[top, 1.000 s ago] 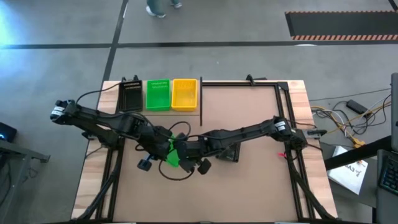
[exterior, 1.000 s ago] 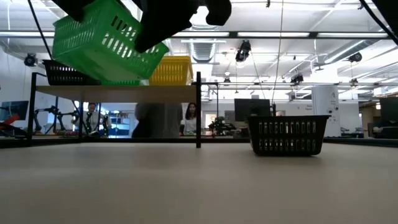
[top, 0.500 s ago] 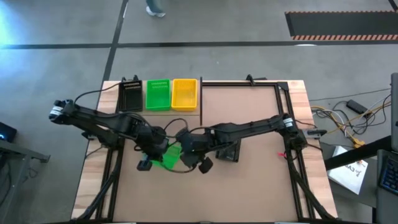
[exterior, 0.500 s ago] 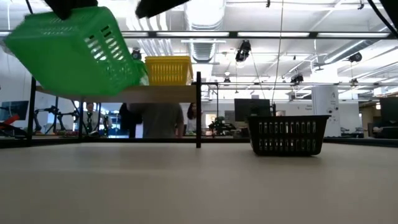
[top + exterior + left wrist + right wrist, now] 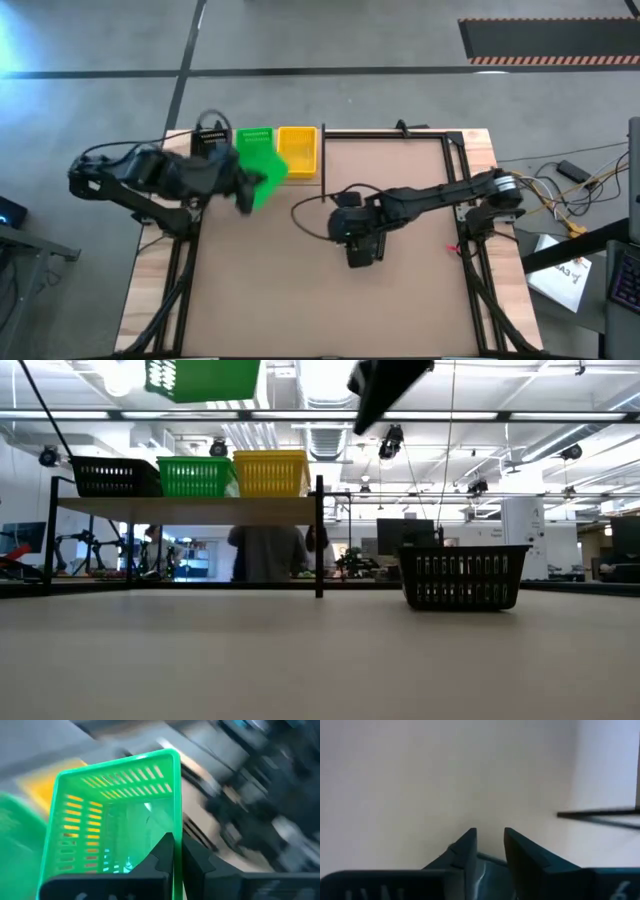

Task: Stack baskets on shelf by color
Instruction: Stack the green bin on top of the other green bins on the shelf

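The left gripper (image 5: pixel 176 851) is clamped on the rim of a green basket (image 5: pixel 262 175), carried high at upper left beside the shelf (image 5: pixel 190 507). The right gripper (image 5: pixel 489 847), fingers parted and empty, hangs mid-frame over a black basket (image 5: pixel 462 576) on the table (image 5: pixel 420 300).
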`<state>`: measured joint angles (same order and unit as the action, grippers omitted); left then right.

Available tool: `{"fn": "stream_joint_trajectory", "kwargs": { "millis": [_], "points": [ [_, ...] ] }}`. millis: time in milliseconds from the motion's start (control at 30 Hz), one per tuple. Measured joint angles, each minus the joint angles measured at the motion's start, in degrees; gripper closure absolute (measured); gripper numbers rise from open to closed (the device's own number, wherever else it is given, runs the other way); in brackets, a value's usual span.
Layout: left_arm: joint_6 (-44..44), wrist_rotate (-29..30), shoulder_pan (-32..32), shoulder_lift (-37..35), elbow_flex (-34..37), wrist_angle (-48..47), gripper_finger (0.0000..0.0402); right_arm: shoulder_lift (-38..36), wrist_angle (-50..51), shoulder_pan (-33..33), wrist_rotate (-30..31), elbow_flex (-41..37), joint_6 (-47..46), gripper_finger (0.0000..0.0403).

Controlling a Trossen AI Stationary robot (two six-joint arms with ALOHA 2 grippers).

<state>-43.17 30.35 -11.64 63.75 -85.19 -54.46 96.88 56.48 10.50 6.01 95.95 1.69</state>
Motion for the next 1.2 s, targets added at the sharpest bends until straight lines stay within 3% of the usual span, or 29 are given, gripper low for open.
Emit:
{"fn": "stream_joint_trajectory", "kwargs": {
  "millis": [67, 133, 333, 533, 833, 1067, 1200],
  "points": [
    [-1.01, 6.12, 2.93, 1.58, -3.45, -2.31, 0.0401, -2.93, -4.02, -0.04, 0.05, -5.15, -2.74, 0.0328],
    [-3.99, 7.79, 7.49, 3.95, -6.3, -5.56, 0.0401, -5.95, -8.21, -0.07, 0.17, -9.79, -5.04, 0.0341],
    [-9.08, 5.95, 19.48, 12.17, -11.08, -14.8, 0.0401, -13.51, -17.79, -0.02, 2.48, -19.64, -8.08, 0.0368],
    [-11.69, -0.02, 27.8, 19.26, -13.3, -17.36, 0.0402, -18.33, -21.46, -0.04, 3.25, -25.11, -8.15, 0.0376],
    [-16.46, -4.02, 33.74, 24.98, -15.85, -23.34, 0.0402, -22.29, -22.91, -0.04, 3.23, -30.27, -8.01, 0.0376],
    [-20.42, -4.77, 34.55, 27.35, -15.72, -26.57, 0.0401, -24.99, -25.37, -0.04, 3.22, -33.54, -6.99, 0.0376],
    [-20.99, -5.27, 34.56, 27.78, -15.72, -26.59, 0.0378, -26.19, -26.12, -0.04, 3.21, -34.81, -7.02, 0.0376]
  ]
}}
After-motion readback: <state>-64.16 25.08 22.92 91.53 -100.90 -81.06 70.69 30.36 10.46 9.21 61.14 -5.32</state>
